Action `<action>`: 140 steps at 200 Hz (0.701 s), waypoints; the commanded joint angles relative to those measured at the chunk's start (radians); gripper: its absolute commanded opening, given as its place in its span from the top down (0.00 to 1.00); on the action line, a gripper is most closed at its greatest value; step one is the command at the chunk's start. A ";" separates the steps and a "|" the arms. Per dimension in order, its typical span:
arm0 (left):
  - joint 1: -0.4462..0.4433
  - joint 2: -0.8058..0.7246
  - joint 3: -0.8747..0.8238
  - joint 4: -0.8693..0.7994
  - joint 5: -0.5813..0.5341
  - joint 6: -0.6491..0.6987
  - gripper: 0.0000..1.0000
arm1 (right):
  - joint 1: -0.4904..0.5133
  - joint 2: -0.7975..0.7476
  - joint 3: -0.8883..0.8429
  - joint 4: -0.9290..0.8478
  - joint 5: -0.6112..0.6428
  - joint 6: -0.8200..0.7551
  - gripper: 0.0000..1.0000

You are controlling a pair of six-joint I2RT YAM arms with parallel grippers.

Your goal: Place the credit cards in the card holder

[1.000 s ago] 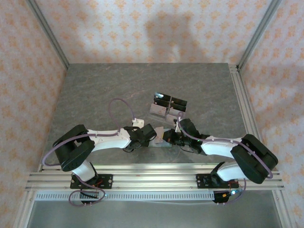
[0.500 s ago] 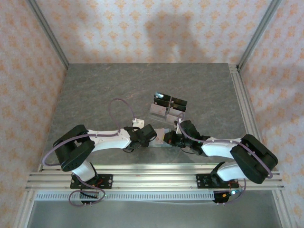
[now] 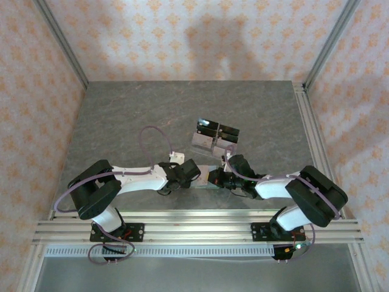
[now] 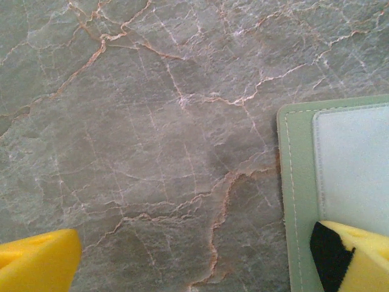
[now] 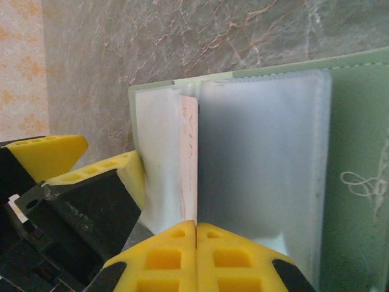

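The card holder lies open on the table, sage green with pale slotted pockets inside. My right gripper is shut on a pale pink credit card, held edge-on over those pockets; whether its far end sits in a slot I cannot tell. My left gripper is open, its right finger resting on the card holder's near corner and its left finger over bare stone. In the top view both grippers meet at the card holder, left gripper and right gripper.
A clear acrylic tiered stand with black cards stands just behind the grippers. The stone table stretches open to the left and back. An aluminium rail runs along the near edge.
The right arm has shifted slightly left, carrying the card further over the card holder. The left arm has not moved.
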 commanded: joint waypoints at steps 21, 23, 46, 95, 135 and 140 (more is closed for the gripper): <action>-0.007 -0.026 0.011 -0.127 -0.099 -0.027 0.01 | -0.019 0.027 -0.029 0.070 -0.023 0.010 1.00; -0.007 -0.028 0.012 -0.134 -0.103 -0.027 0.00 | -0.020 0.029 -0.030 0.071 -0.025 0.010 1.00; -0.004 -0.028 0.045 -0.167 -0.127 -0.022 0.00 | -0.037 0.040 -0.037 0.071 -0.037 -0.002 1.00; -0.004 0.000 0.065 -0.170 -0.124 -0.016 0.00 | -0.059 0.101 -0.029 0.101 -0.087 -0.011 1.00; -0.003 0.001 0.055 -0.171 -0.131 -0.016 0.00 | -0.061 0.151 -0.019 0.137 -0.126 -0.011 1.00; -0.003 0.001 0.054 -0.169 -0.131 -0.016 0.00 | -0.061 0.156 -0.018 0.141 -0.129 -0.011 1.00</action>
